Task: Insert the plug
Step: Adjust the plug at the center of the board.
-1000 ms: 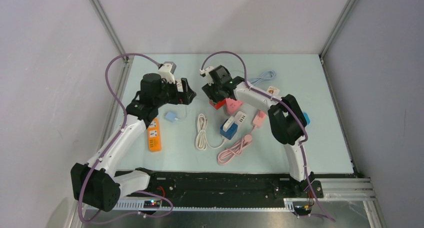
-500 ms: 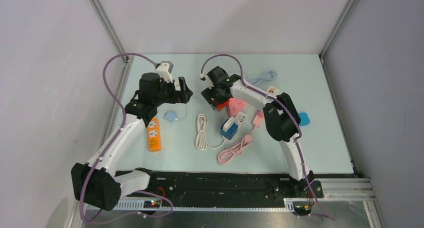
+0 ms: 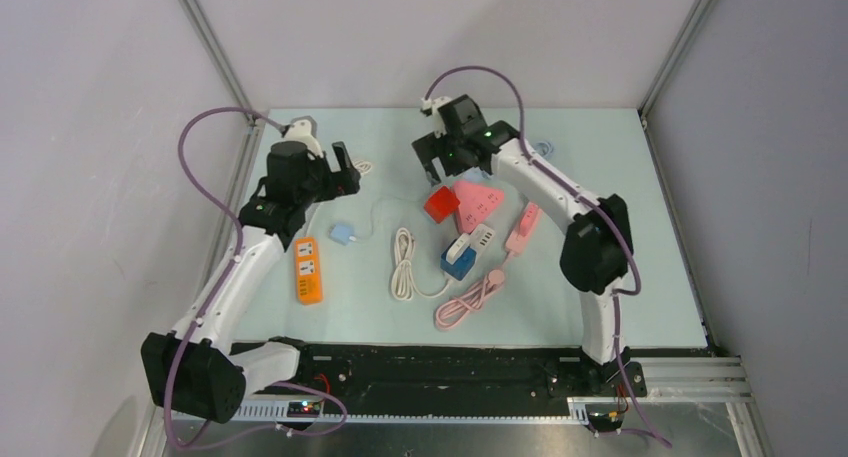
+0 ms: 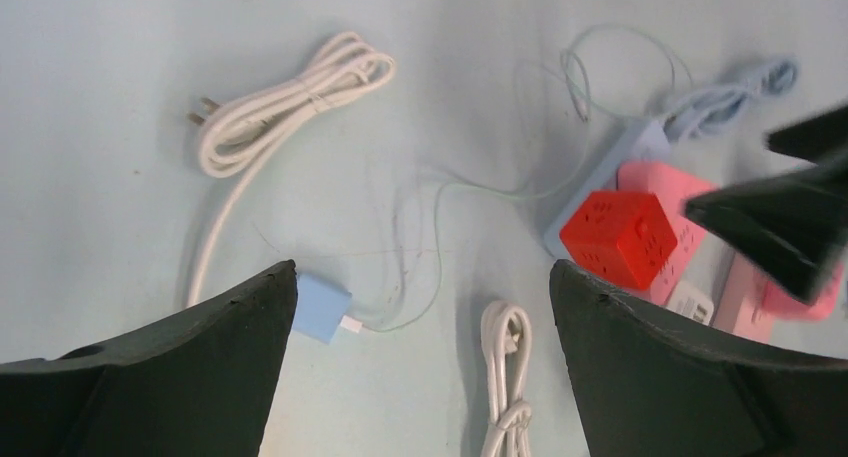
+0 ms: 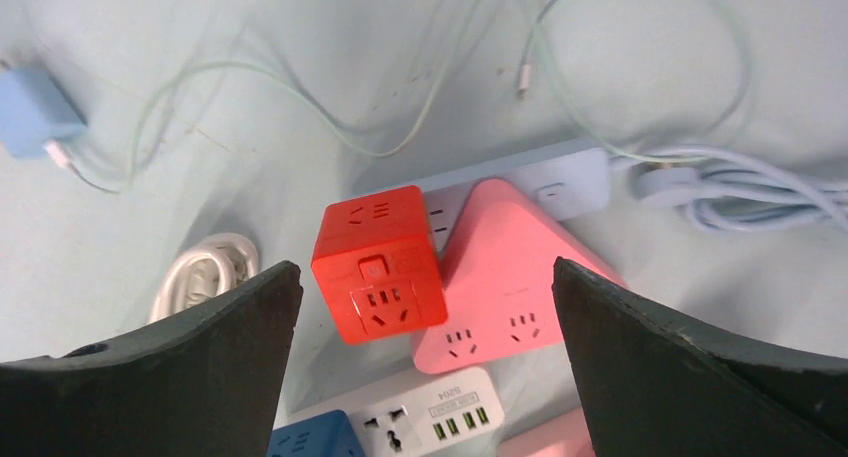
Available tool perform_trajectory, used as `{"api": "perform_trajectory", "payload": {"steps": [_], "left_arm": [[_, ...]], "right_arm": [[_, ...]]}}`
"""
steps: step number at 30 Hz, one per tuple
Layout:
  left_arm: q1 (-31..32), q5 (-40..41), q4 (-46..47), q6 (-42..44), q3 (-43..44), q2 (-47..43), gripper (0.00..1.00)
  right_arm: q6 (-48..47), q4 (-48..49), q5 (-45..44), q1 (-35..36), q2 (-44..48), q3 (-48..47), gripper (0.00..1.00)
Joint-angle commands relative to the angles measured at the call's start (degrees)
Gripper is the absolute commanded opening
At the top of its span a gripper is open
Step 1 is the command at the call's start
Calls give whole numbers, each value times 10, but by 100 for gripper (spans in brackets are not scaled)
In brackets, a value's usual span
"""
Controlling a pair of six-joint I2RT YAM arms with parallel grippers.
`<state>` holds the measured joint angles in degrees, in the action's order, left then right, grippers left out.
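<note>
Beside pink triangular socket, red cube plug, slotted faces

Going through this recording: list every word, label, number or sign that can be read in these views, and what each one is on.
No text reads cleanly in any view.
On the white adapter: a short printed line above its green ports, too blurred to read.
On the orange power strip: pale panels, too small to read.
On the pink triangular socket: a faint mark, unreadable.
On the red cube socket: only slots and a button, no lettering seen.
</note>
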<state>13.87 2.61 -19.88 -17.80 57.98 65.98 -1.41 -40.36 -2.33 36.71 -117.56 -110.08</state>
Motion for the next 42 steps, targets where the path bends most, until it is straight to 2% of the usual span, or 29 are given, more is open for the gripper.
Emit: {"api": "perform_trajectory", "payload": {"steps": [1,5,9,14,16,19,21,25,28,36,42], "left_arm": [[-36,21,-12,-54,53,-10,100],[-39,31,-13,-14,78,-6,100],[-40,52,-19,-11,85,-17,100],[-40,77,-26,20,120,-25,100],[-40,79,-28,21,131,-20,100],[-40,67,-27,8,133,-12,100],[-40,53,-27,-5,130,-7,100],[-40,23,-26,-27,131,13,100],[-39,7,-26,-37,133,22,100],[-40,4,-26,-35,120,23,100],[-39,-8,-21,-45,104,21,100]], "right_arm": [[35,34,-31,-28,92,0,99],[37,96,-29,-65,162,84,100],[101,142,-7,-129,232,170,99],[249,24,6,-256,261,160,99],[305,15,-20,-302,292,200,99],[376,49,-32,-366,368,312,99],[408,40,-49,-409,381,343,99],[450,-39,-51,-471,339,350,98],[467,-55,-43,-496,305,361,99],[623,-135,-112,-503,214,363,96],[659,-121,-121,-504,160,364,100]]}}
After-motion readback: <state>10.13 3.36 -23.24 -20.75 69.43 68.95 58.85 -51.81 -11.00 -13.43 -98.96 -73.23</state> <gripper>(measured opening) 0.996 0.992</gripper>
